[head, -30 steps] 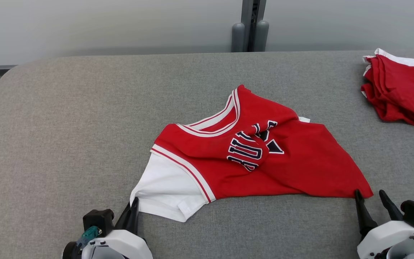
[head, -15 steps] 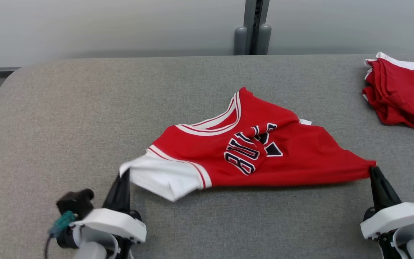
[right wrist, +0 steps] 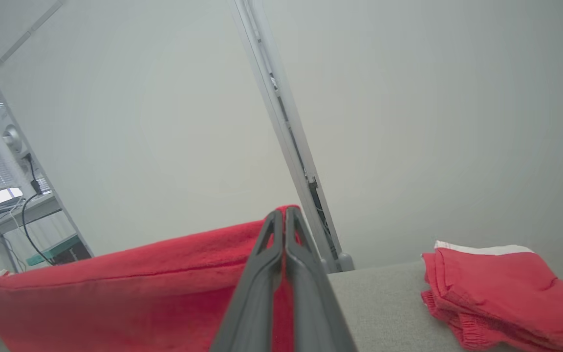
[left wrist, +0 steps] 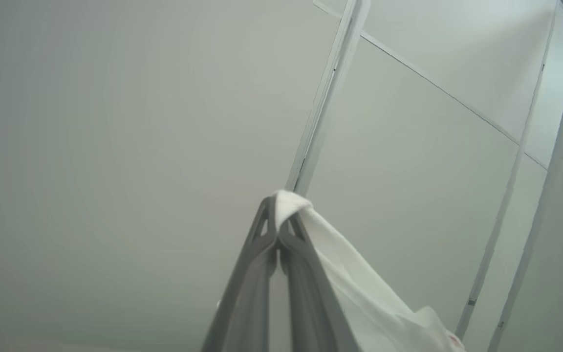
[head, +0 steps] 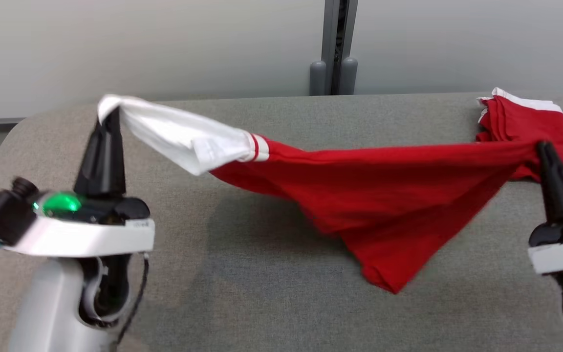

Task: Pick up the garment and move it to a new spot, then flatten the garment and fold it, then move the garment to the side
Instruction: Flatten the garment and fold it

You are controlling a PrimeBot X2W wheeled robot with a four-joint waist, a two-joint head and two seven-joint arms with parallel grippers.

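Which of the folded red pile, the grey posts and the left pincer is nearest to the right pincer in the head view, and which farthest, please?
1. The folded red pile, just behind the right pincer.
2. The grey posts, back centre.
3. The left pincer, far left.

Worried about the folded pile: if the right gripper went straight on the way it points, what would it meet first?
Likely the wall post, depth unclear. The right gripper, shut on the jersey, points above the table; the pile lies aside.
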